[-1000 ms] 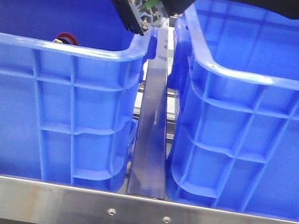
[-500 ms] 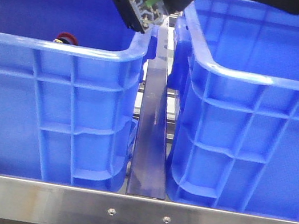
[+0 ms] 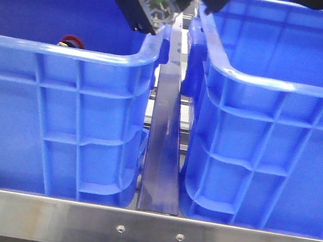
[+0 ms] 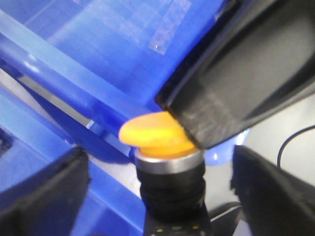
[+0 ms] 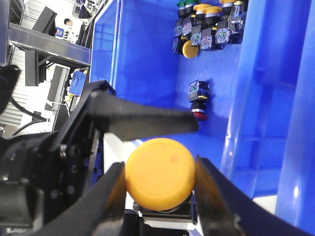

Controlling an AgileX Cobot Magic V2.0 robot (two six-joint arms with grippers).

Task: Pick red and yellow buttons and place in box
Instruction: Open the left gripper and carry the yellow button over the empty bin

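Observation:
The yellow button [image 5: 160, 172] has a silvery collar [image 4: 170, 161] and a black body. My right gripper [image 5: 160, 169] is shut on its cap, one finger on each side. My left gripper [image 4: 157, 162] is open, its fingers [image 4: 44, 196] standing wide of the button's body on both sides. In the front view the button's clear contact block [image 3: 143, 2] hangs at the top, over the inner corner of the left blue crate [image 3: 55, 49]. A dark red button [image 5: 199, 110] lies on a crate floor; it also shows in the front view [image 3: 70, 40].
The look-alike right crate [image 3: 293, 86] stands beside the left one, with a dark metal rail [image 3: 162, 146] between them. Several more buttons [image 5: 206, 24] are clustered at the far end of the crate in the right wrist view. A steel frame bar [image 3: 141, 233] runs along the front.
The button's contact block has shifted slightly up and to the left in the front view. The black arm mass above it has moved right.

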